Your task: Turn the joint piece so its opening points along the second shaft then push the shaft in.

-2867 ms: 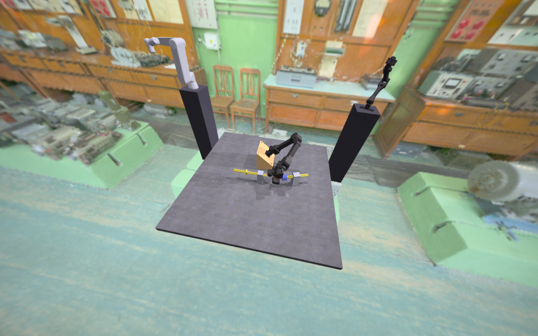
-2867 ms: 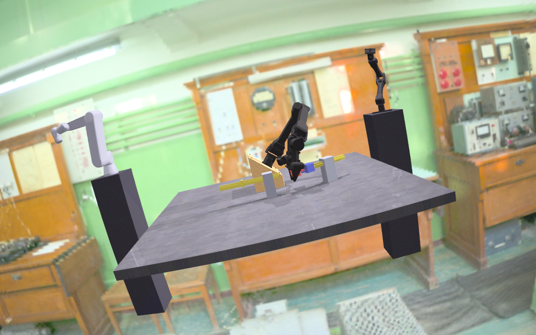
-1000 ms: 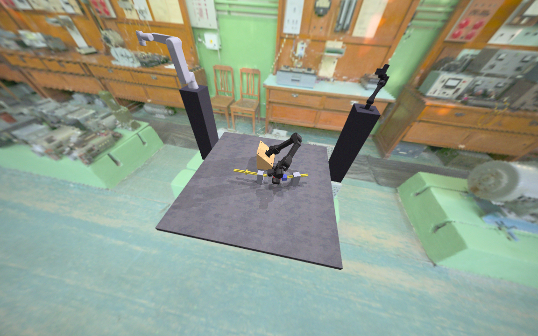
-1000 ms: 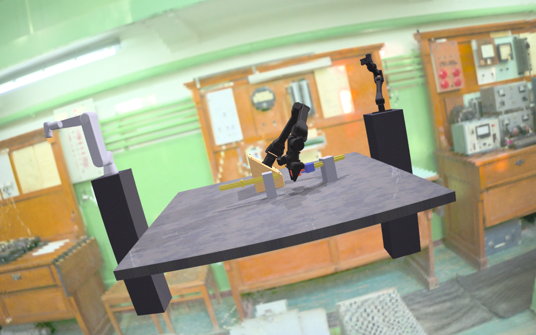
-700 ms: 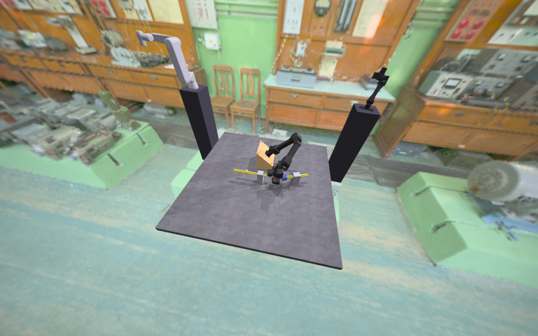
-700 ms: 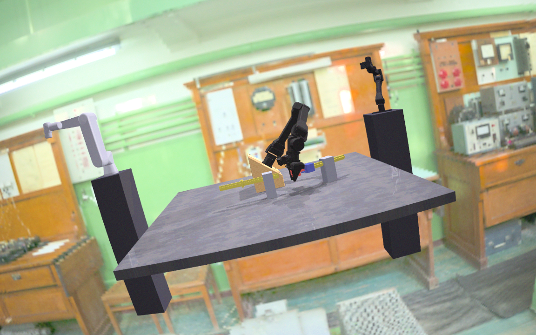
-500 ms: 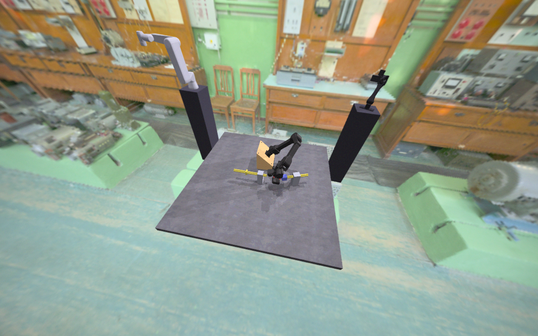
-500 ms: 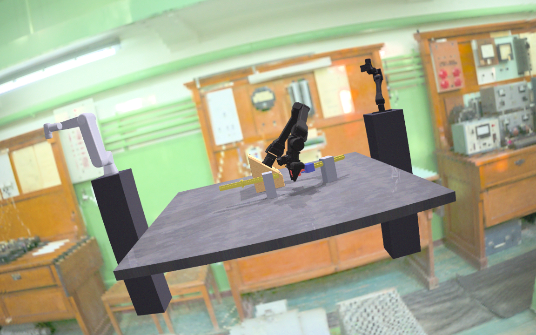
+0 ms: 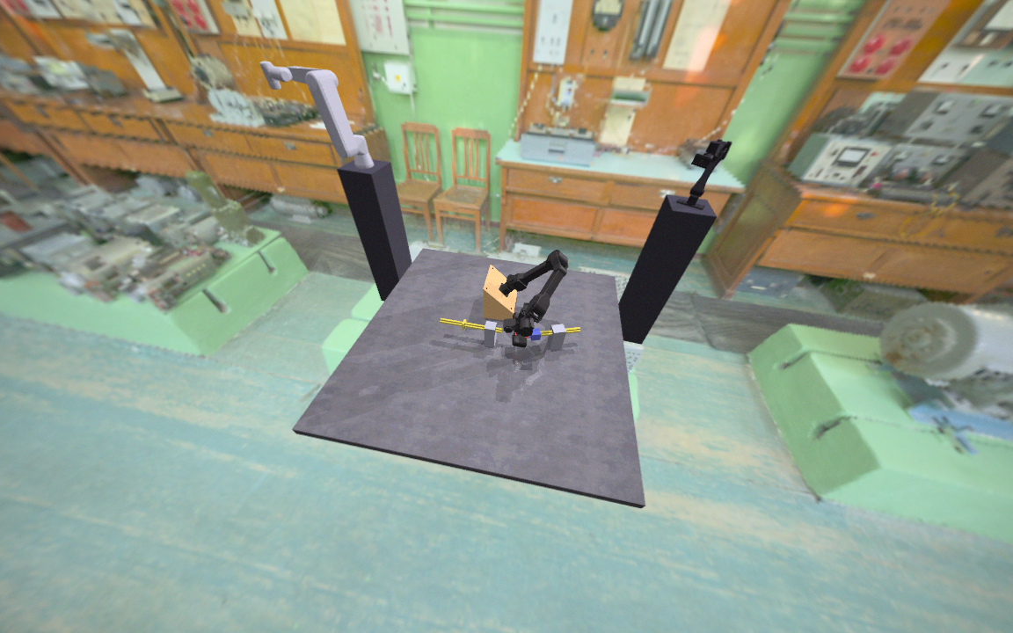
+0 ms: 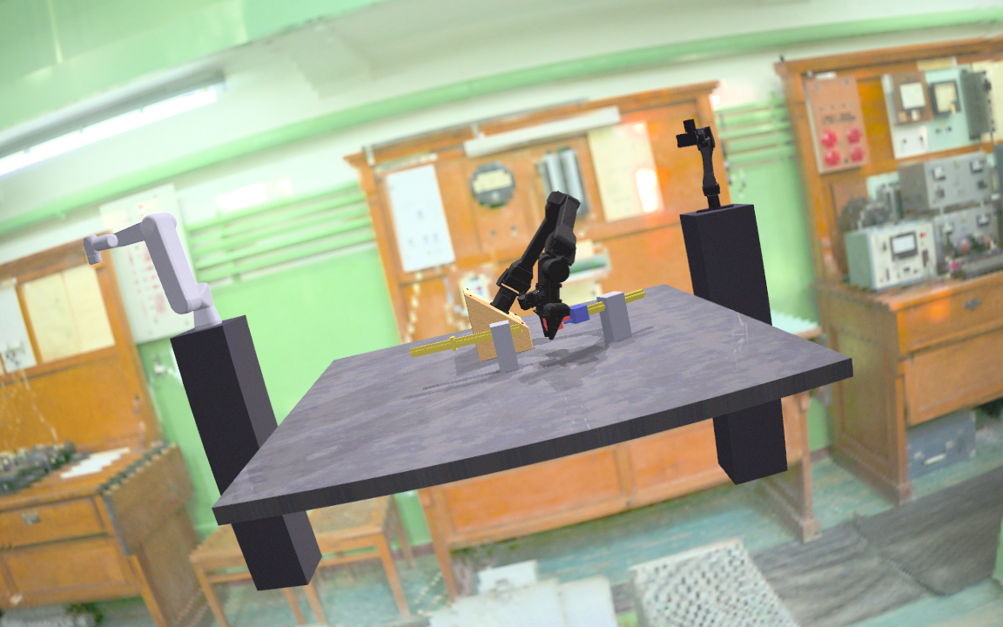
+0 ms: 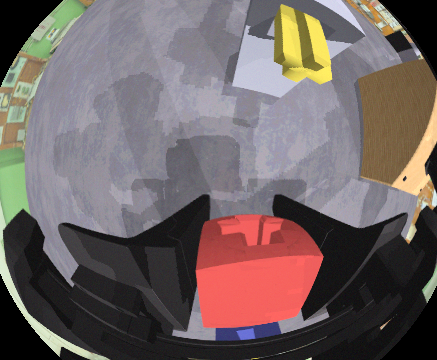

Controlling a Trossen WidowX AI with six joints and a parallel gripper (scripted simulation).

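Top view: the second shaft (image 9: 455, 322) (image 10: 434, 348) (image 11: 303, 40) through the left block (image 9: 490, 334) (image 10: 503, 347) (image 11: 263, 67), the fixed shaft (image 9: 571, 331) (image 10: 635, 295) through the right block (image 9: 557, 338) (image 10: 615, 318), joint piece (image 10: 561, 326) (image 11: 260, 292) between the blocks, both blocks on the table (image 9: 478, 425) (image 10: 528, 421) (image 11: 78, 150), pedestals (image 9: 372, 228) (image 10: 225, 405) behind it, left and right.

Red joint piece (image 11: 258, 287) clamped between black fingers of gripper (image 11: 242, 202), slotted opening on upper face; bit of blue piece (image 11: 228, 333) just below; yellow shaft (image 11: 300, 42) jutting from pale grey block (image 11: 255, 65) near top, apart from joint piece; brown wooden wedge (image 11: 395, 125) at right; mottled grey tabletop (image 11: 103, 165) beneath
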